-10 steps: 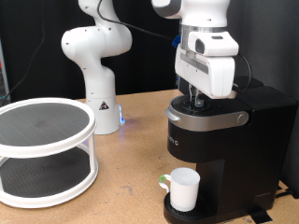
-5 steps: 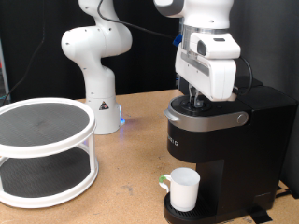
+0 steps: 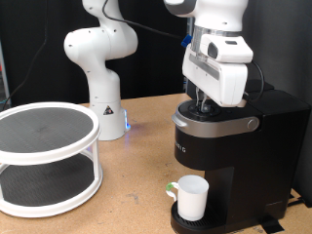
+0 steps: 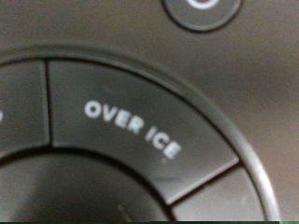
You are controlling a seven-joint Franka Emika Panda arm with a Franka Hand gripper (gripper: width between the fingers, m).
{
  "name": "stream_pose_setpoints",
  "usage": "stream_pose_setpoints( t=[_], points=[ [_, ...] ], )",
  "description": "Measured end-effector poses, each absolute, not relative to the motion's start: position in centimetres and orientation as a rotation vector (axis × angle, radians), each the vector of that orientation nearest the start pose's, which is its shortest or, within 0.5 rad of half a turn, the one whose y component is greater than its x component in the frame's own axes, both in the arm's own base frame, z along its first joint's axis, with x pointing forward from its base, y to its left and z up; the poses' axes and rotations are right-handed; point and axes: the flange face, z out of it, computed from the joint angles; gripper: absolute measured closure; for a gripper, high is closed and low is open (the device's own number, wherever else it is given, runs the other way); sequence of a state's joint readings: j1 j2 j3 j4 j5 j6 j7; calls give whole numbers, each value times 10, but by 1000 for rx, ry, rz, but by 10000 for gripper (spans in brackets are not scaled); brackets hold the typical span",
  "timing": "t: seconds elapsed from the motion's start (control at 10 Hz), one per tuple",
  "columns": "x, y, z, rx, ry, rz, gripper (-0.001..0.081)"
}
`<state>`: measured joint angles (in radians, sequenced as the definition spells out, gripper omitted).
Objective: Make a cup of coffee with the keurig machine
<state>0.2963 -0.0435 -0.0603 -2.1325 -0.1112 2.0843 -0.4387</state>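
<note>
Coffee maker (image 3: 229,156) sits at the exterior view's right, lid down, white mug (image 3: 192,198) on its drip tray. Gripper (image 3: 202,104) stands at twelve o'clock directly over the top buttons — "OVER ICE" button (image 4: 131,131) fills the wrist view; fingers are closed together.

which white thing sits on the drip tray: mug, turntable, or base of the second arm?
The cup, handled, under the keurig machine; the two-tier turntable and second arm stand apart.

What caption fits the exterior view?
Gripper poised over the keurig machine top, white cup waiting on its drip tray.
</note>
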Motion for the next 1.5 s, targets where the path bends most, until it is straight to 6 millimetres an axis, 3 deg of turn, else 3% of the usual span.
stream_pose_setpoints(
  t=[1.5],
  points=[
    [515, 121, 426, -3078, -1096, 13, 802]
  ],
)
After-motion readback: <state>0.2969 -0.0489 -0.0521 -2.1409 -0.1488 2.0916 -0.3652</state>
